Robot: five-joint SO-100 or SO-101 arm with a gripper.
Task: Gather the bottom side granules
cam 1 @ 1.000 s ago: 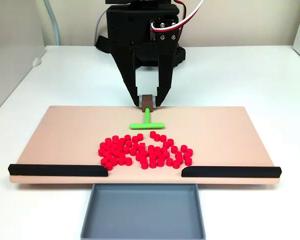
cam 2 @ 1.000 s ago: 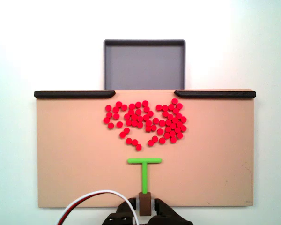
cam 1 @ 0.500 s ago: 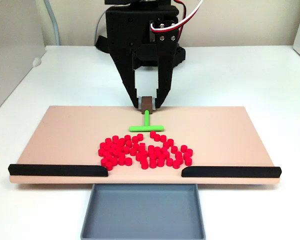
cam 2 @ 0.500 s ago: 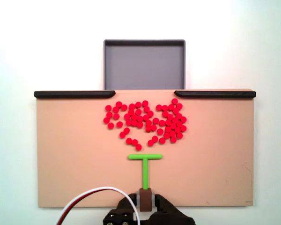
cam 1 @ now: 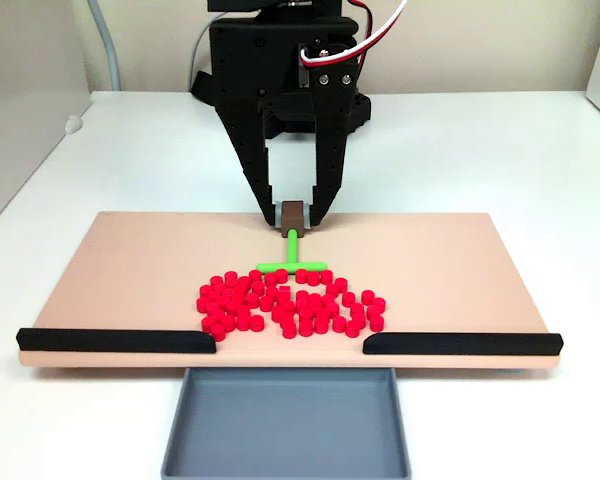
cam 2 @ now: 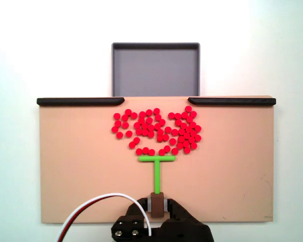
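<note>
Many small red granules (cam 1: 290,300) (cam 2: 156,130) lie bunched on the tan board (cam 1: 130,270) (cam 2: 81,171), just behind the gap between the two black rails. The green T-shaped tool (cam 1: 293,256) (cam 2: 156,169) rests on the board with its crossbar touching the edge of the pile that is farthest from the rails. My black gripper (cam 1: 293,213) (cam 2: 157,205) is shut on the tool's brown handle block (cam 1: 292,212) (cam 2: 157,201) at the board's edge nearest the arm.
Two black rails (cam 1: 115,340) (cam 1: 460,344) line the board's tray-side edge, leaving a central gap. A grey tray (cam 1: 285,425) (cam 2: 155,70) sits beyond that gap. White table surrounds the board. A white cable (cam 2: 91,206) loops off the arm.
The gripper has pushed the green tool toward the pile. Its crossbar has closed the gap and nudged the nearest loose granules in against the rest.
</note>
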